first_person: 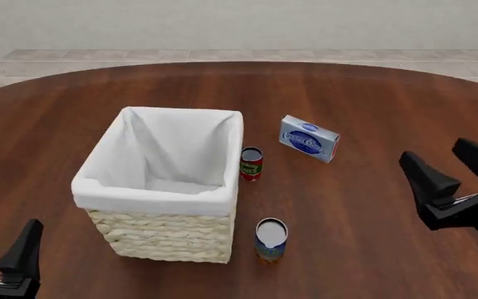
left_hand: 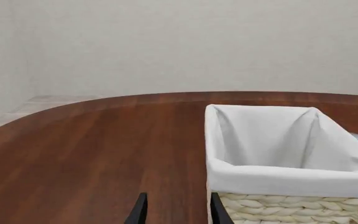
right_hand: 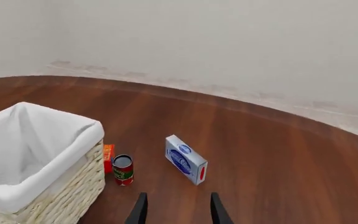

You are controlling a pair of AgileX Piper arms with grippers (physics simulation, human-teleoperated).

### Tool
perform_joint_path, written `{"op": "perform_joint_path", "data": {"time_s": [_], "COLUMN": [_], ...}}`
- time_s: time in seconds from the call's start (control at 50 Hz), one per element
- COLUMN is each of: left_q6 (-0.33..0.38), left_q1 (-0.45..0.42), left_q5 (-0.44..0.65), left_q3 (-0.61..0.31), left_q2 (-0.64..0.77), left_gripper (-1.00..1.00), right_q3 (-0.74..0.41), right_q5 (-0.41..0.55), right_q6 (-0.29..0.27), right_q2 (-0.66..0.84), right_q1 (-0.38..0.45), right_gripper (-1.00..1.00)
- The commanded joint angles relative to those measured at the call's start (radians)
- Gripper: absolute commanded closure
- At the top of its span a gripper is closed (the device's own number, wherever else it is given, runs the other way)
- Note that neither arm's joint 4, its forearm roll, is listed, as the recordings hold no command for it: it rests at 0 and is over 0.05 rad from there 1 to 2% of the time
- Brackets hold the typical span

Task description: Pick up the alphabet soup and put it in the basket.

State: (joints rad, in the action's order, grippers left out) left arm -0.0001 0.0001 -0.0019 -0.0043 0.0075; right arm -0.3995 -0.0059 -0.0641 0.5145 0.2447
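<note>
Black left hand [first_person: 2,249] cut off at frame edge, fingers apart, empty, black right hand [first_person: 453,168] likewise spread and empty, small blue-labelled soup can [first_person: 271,240] upright just beside large woven straw basket [first_person: 164,240], its label hard to read, on brown wooden table [first_person: 372,112].

Both grippers, left [first_person: 2,249] & right [first_person: 455,168]: matte black, w/ flat tapered fingers [first_person: 426,174].

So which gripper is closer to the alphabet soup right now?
Right. The right gripper hangs to the right of the alphabet soup, open table between them. The left gripper sits farther away, beyond the basket.
</note>
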Motion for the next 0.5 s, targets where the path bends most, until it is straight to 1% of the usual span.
{"op": "perform_joint_path", "data": {"time_s": [0.02,0.04,0.06,0.08,0.12,0.22,0.26,0.3,0.34,0.36,0.38,0.4,0.42,0.44,0.5], "left_q6": [0.0,0.0,0.0,0.0,0.0,0.0,0.0,0.0,0.0,0.0,0.0,0.0,0.0,0.0,0.0], "left_q1": [0.0,0.0,0.0,0.0,0.0,0.0,0.0,0.0,0.0,0.0,0.0,0.0,0.0,0.0,0.0], "left_q5": [0.0,0.0,0.0,0.0,0.0,0.0,0.0,0.0,0.0,0.0,0.0,0.0,0.0,0.0,0.0], "left_q3": [0.0,0.0,0.0,0.0,0.0,0.0,0.0,0.0,0.0,0.0,0.0,0.0,0.0,0.0,0.0], "left_q2": [0.0,0.0,0.0,0.0,0.0,0.0,0.0,0.0,0.0,0.0,0.0,0.0,0.0,0.0,0.0], "left_gripper": [-1.0,-1.0,-1.0,-1.0,-1.0,-1.0,-1.0,-1.0,-1.0,-1.0,-1.0,-1.0,-1.0,-1.0,-1.0], "right_q3": [-0.075,-0.075,-0.076,-0.08,-0.09,-0.111,-0.115,-0.125,-0.125,-0.124,-0.126,-0.132,-0.134,-0.137,-0.135], "right_q5": [-0.048,-0.048,-0.054,-0.056,-0.058,-0.061,-0.062,-0.058,-0.063,-0.066,-0.064,-0.06,-0.059,-0.056,-0.058], "right_q6": [-0.015,-0.015,-0.022,-0.044,-0.059,-0.065,-0.062,-0.043,-0.049,-0.064,-0.055,-0.044,-0.044,-0.038,-0.043], "right_q2": [0.191,0.192,0.187,0.19,0.223,0.256,0.263,0.291,0.297,0.301,0.303,0.316,0.327,0.336,0.343], "right_q1": [0.086,0.086,0.107,0.107,0.12,0.173,0.172,0.207,0.207,0.218,0.215,0.226,0.25,0.254,0.268], "right_gripper": [-1.0,-1.0,-1.0,-1.0,-1.0,-1.0,-1.0,-1.0,-1.0,-1.0,-1.0,-1.0,-1.0,-1.0,-1.0]}}
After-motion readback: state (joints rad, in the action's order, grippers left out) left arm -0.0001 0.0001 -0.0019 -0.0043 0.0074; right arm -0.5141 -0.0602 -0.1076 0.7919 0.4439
